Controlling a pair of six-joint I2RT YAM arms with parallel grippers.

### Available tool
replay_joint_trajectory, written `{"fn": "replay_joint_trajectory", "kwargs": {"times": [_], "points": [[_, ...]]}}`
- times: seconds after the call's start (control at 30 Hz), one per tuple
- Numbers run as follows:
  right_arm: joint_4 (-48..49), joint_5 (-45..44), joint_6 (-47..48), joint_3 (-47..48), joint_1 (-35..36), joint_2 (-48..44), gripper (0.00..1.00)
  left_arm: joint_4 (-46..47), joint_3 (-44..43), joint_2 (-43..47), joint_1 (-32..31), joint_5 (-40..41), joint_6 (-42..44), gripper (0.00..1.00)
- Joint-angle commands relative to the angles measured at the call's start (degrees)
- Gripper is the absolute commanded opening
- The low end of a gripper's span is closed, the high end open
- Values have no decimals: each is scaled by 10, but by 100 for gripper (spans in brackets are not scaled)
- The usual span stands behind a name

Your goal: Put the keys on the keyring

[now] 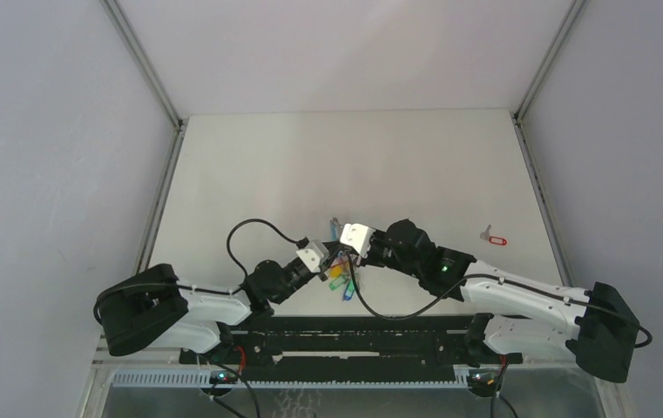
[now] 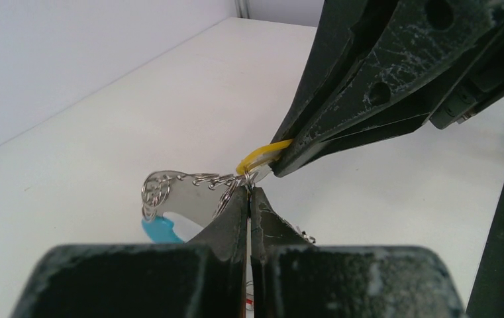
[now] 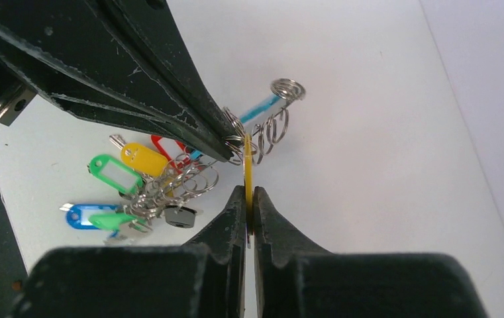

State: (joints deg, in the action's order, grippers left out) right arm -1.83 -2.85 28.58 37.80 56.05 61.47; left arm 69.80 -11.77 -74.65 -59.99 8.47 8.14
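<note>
Left gripper (image 2: pixel 249 192) clenched on keyring (image 2: pixel 169 189); right gripper (image 3: pixel 248 193) clamps yellow key (image 3: pixel 248 165) by its tag, touching the ring. Red key (image 1: pixel 493 238) lies on desk (image 1: pixel 397 157), well apart.

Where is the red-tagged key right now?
In the top view, the red-tagged key lies alone on the table toward its right edge, well to the right of the keyring and touching nothing.

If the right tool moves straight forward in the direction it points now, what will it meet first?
Most likely the keyring, its wire loops pinched by the left tool, just beyond the yellow tag that the right tool holds; depth is hard to judge.
</note>
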Motion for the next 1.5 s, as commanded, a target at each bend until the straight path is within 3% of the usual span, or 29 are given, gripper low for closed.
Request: {"fn": "replay_joint_trajectory", "kwargs": {"times": [0.0, 0.23, 0.53, 0.73, 0.93, 1.07, 1.47], "points": [[21, -55, 12, 23, -21, -31, 0, 21, 6, -10, -1, -3, 2, 0], [-6, -12, 25, 53, -13, -44, 0, 40, 10, -14, -1, -19, -1, 0], [-37, 12, 27, 82, -5, -18, 0, 43, 13, -11, -1, -30, 0, 19], [-40, 21, 28, 85, -5, -13, 0, 44, 12, -13, -1, -33, 2, 22], [-53, 29, 29, 91, 1, -3, 0, 49, 5, -16, -1, -30, 7, 19], [-58, 21, 29, 91, 4, -4, 0, 49, 2, -21, -1, -35, 10, 1], [-84, -48, 0, 44, -21, -47, 0, 25, 3, -16, -1, 23, -5, 0]]}}
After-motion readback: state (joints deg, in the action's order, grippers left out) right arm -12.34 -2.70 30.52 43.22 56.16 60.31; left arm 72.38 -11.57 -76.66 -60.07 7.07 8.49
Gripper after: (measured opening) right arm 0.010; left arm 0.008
